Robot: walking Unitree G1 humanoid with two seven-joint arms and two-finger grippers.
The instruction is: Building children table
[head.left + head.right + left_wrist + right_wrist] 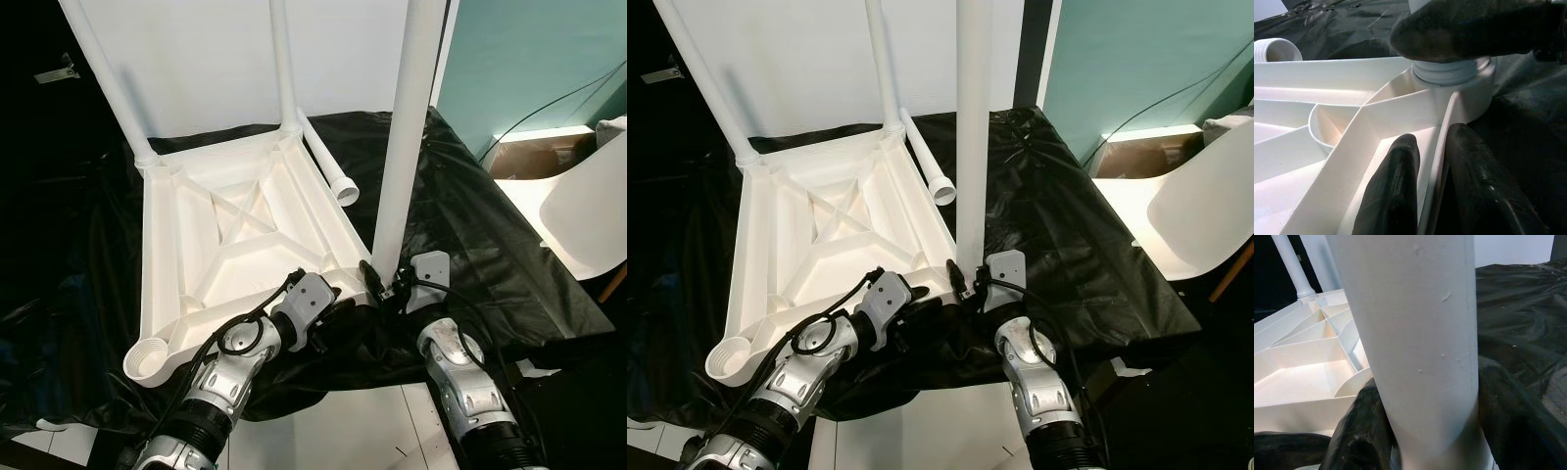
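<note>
I am looking down at the white children's table top, which is lying upside down on a desk covered in black plastic sheeting, its ribbed underside facing up. Two white legs are standing in the far corner sockets, and a loose leg is lying on the sheeting just beside the far right edge of the top. The near left corner socket is sitting open, with nothing in it.

My right jaws are gripping the upright leg close to its lower end, one black finger pressing on each side of the tube. That leg is standing upright at the near right corner socket, its ribbed end sitting in the collar.

My left jaws are holding the near right edge of the top beside that socket, with the two fingers nearly together and a thin white rib of the top pinched between them.

A white chair is standing to my right, beyond the desk.
</note>
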